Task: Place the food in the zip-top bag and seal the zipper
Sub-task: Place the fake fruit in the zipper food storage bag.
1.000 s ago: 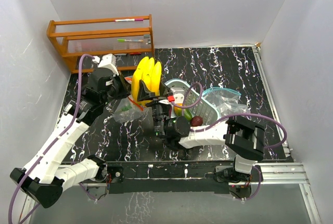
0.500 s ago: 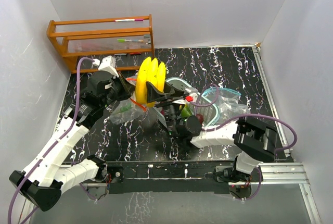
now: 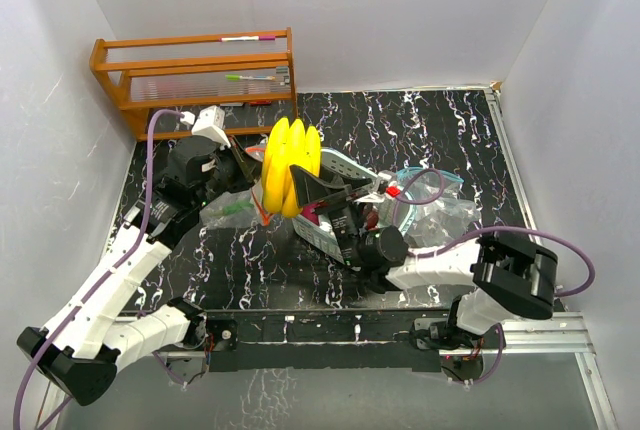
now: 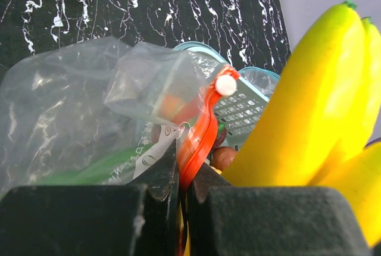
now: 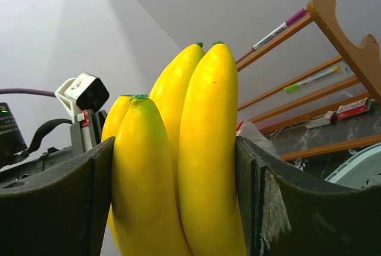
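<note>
A bunch of yellow bananas (image 3: 287, 162) hangs above the table, and my right gripper (image 3: 292, 190) is shut on it. In the right wrist view the bananas (image 5: 190, 166) fill the space between both pads. My left gripper (image 3: 238, 165) is shut on the red zipper edge (image 4: 199, 131) of the clear zip-top bag (image 4: 71, 107), with the bananas (image 4: 309, 107) right beside it. A green pepper (image 4: 89, 169) lies inside the bag (image 3: 228, 212). A small reddish fruit (image 4: 225, 156) shows behind the zipper.
A pale teal mesh basket (image 3: 345, 165) sits just right of the bananas, and more clear plastic (image 3: 430, 205) lies beyond it. A wooden rack (image 3: 195, 75) with pens stands at the back left. White walls close in both sides.
My right arm has swung to the right and carried the bananas slightly right and nearer, close to the bag's mouth. The left gripper has kept its hold on the zipper edge.
</note>
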Robot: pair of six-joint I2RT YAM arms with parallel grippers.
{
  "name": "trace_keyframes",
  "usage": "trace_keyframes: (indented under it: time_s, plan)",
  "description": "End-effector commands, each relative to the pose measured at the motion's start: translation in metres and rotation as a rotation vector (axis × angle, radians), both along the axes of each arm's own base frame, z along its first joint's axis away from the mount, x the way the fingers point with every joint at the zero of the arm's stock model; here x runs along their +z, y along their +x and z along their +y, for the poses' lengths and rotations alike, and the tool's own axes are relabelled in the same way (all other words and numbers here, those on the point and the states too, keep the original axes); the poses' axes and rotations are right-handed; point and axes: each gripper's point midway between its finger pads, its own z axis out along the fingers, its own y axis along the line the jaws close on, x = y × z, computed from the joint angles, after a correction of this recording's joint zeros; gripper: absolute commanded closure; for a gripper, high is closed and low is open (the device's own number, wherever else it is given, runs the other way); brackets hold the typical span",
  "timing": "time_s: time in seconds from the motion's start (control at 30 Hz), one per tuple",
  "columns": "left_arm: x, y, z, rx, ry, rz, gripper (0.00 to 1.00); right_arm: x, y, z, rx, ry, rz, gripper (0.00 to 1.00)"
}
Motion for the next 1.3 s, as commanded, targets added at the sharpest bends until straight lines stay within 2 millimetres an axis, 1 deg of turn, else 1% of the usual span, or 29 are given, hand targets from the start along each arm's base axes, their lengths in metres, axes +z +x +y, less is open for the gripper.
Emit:
trace_keyframes:
  time_s: [0.0,0.13,0.3,0.4,0.57,0.8,0.83,0.93,1.03,1.1,1.17,1.27]
  plan:
    - [0.029,-0.006,-0.006,-0.035,-0.045,-0.065,1.0,0.076,-0.032,-0.045,0.057,0.324,-0.165,0.92]
    - [0.031,-0.006,-0.004,-0.032,-0.043,-0.071,1.0,0.083,-0.034,-0.055,0.037,0.335,-0.172,0.92]
    - [0.032,-0.005,-0.005,-0.033,-0.046,-0.074,1.0,0.081,-0.03,-0.053,0.026,0.348,-0.171,0.92]
    - [0.031,-0.006,-0.005,-0.036,-0.045,-0.07,1.0,0.084,-0.028,-0.05,0.041,0.381,-0.176,0.92]
    - [0.029,-0.007,-0.005,-0.035,-0.042,-0.067,1.0,0.093,-0.028,-0.05,0.077,0.431,-0.189,0.92]
    - [0.029,-0.007,-0.006,-0.039,-0.046,-0.067,1.0,0.112,-0.023,-0.055,0.119,0.518,-0.224,0.92]
    - [0.03,-0.007,-0.006,-0.038,-0.049,-0.068,1.0,0.113,-0.022,-0.056,0.122,0.529,-0.222,0.92]
    - [0.032,-0.006,-0.004,-0.029,-0.052,-0.075,1.0,0.106,-0.019,-0.054,0.148,0.554,-0.197,0.92]
    - [0.041,-0.006,-0.003,-0.017,-0.066,-0.096,1.0,0.09,-0.014,-0.048,0.167,0.566,-0.149,0.92]
    - [0.053,-0.004,-0.004,-0.01,-0.095,-0.12,1.0,0.082,-0.011,-0.041,0.184,0.574,-0.125,0.92]
    - [0.065,-0.004,-0.007,-0.017,-0.131,-0.136,1.0,0.079,-0.008,-0.036,0.18,0.562,-0.123,0.92]
    - [0.081,-0.007,-0.013,-0.037,-0.189,-0.151,1.0,0.081,-0.004,-0.034,0.15,0.545,-0.13,0.92]
